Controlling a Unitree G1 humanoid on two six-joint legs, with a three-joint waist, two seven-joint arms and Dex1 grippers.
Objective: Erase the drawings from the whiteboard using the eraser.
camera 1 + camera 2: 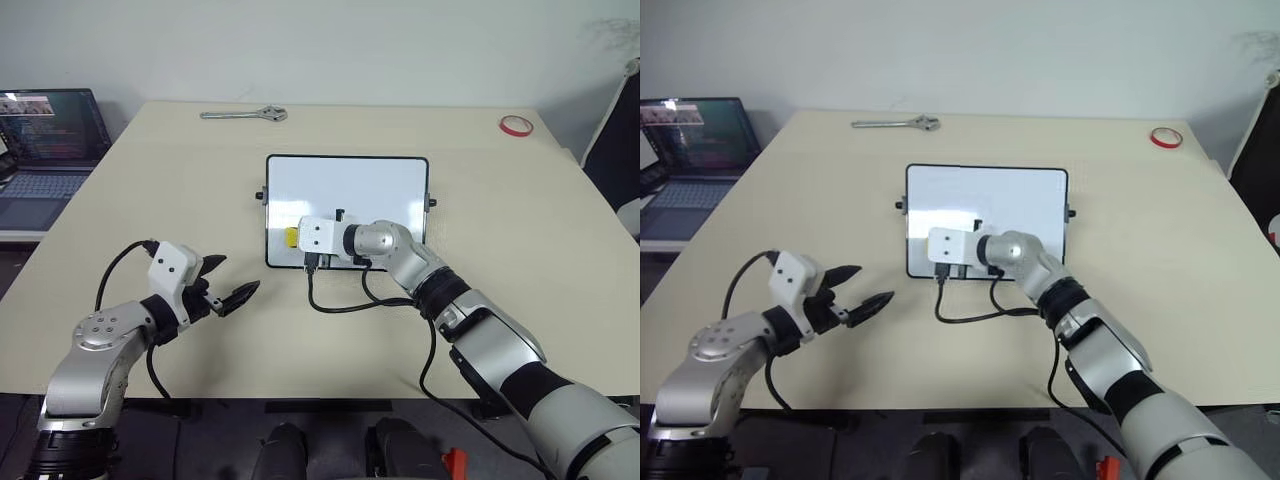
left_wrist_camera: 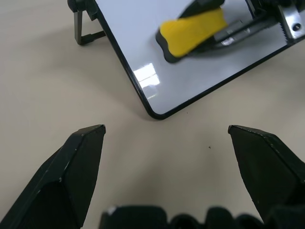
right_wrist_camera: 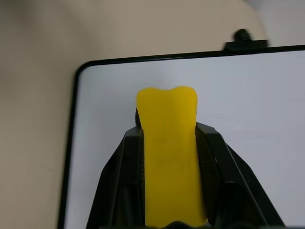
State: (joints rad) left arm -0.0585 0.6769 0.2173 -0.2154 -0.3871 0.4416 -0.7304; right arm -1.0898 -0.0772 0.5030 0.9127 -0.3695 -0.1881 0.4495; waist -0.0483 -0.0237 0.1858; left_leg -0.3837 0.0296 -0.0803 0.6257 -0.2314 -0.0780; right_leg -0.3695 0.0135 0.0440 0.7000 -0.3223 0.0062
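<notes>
Right wrist view: my right end effector (image 3: 167, 157) is clamped on the eraser (image 3: 169, 152), one black finger on each long side, and the yellow block sticks out past the fingertips over the whiteboard (image 3: 257, 133), near one rounded corner of its black frame. From the head views, the board is propped up in the middle of the tabletop (image 1: 130, 200), and my right arm reaches across its near edge, so the eraser sits over the board's near-left part. The board's surface that I can see is plain white; I cannot make out any drawings, and my arm hides part of the near edge.

My left end effector (image 1: 228, 282) hovers over bare tabletop to the left of the board, close to it, its two fingers spread wide with nothing between them. It points toward the board's near-left corner.

A wrench (image 1: 245, 115) lies near the far edge, a red tape ring (image 1: 516, 125) at the far right, and a laptop (image 1: 45, 150) stands off to the left.
</notes>
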